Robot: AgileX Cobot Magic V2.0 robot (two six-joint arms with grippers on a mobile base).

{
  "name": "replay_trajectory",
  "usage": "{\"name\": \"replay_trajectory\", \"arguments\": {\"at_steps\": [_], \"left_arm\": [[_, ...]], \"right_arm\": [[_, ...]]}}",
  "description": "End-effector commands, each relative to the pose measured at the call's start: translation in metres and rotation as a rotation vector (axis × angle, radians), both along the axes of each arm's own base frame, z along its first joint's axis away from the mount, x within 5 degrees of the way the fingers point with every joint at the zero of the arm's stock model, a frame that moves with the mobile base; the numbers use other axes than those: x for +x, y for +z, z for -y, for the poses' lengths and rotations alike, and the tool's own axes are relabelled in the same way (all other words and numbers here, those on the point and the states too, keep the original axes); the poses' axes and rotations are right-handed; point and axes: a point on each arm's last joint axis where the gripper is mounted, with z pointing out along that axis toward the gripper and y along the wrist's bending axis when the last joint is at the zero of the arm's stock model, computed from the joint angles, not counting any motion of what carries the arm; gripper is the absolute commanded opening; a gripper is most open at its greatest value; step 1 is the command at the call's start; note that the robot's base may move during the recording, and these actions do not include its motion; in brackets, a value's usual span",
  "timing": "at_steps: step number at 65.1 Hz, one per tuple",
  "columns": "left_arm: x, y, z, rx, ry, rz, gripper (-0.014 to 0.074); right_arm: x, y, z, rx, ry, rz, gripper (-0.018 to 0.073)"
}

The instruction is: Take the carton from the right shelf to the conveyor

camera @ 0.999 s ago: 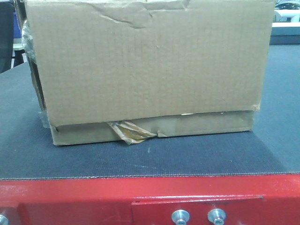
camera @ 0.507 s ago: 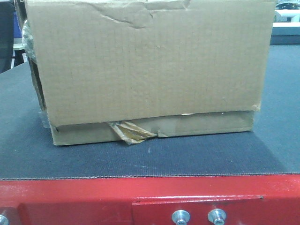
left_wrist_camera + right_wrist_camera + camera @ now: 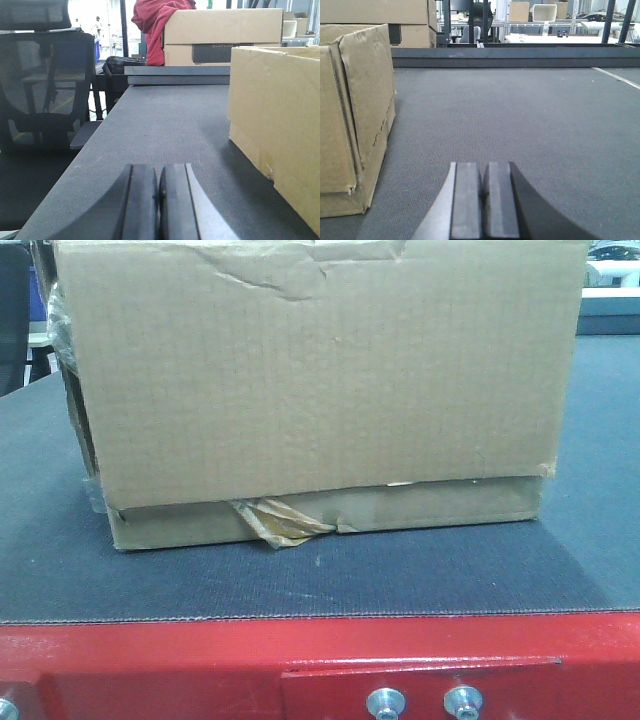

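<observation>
Both claws are pressed together with nothing between them: the left gripper (image 3: 159,200) hovers low over the belt with its two dark pads touching, and the right gripper (image 3: 482,205) shows the same, pads meeting along a thin seam. Neither touches the carton (image 3: 315,390). That box sits flat on the conveyor (image 3: 320,580), close to the belt's near edge, with a strip of bare grey belt between its front face and the red frame (image 3: 150,660). Its top edge is creased left of centre, and a piece of yellowish tape (image 3: 280,522) curls out from under the bottom flap, touching the belt. Two silver bolts (image 3: 385,702) show on the red frame below the box. From the left wrist view the carton (image 3: 280,120) stands to the right of the claw, with open belt (image 3: 165,125) running toward the far edge, where a second cardboard box (image 3: 222,35) and a red cloth (image 3: 155,22) sit beyond it; a black mesh office chair (image 3: 42,85) stands off the belt's left edge. From the right wrist view the carton (image 3: 352,115) lies to the left of the claw, its side flaps slightly ragged, and the belt (image 3: 520,115) stretches wide and bare toward the far right corner
</observation>
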Motion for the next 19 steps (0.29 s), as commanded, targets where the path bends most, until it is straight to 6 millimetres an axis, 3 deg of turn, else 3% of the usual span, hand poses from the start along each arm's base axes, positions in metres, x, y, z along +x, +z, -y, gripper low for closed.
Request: {"name": "replay_trajectory", "arguments": {"at_steps": [1, 19], "left_arm": [[-0.0007, 0.0022, -0.0003, -0.005, 0.006, 0.024, 0.0004], [-0.0007, 0.0022, -0.0003, -0.005, 0.006, 0.024, 0.0004]], "right_arm": [[-0.0007, 0.0033, 0.0006, -0.007, -0.010, 0.039, -0.0070], [-0.0007, 0.0033, 0.0006, -0.007, -0.010, 0.039, -0.0070]]}}
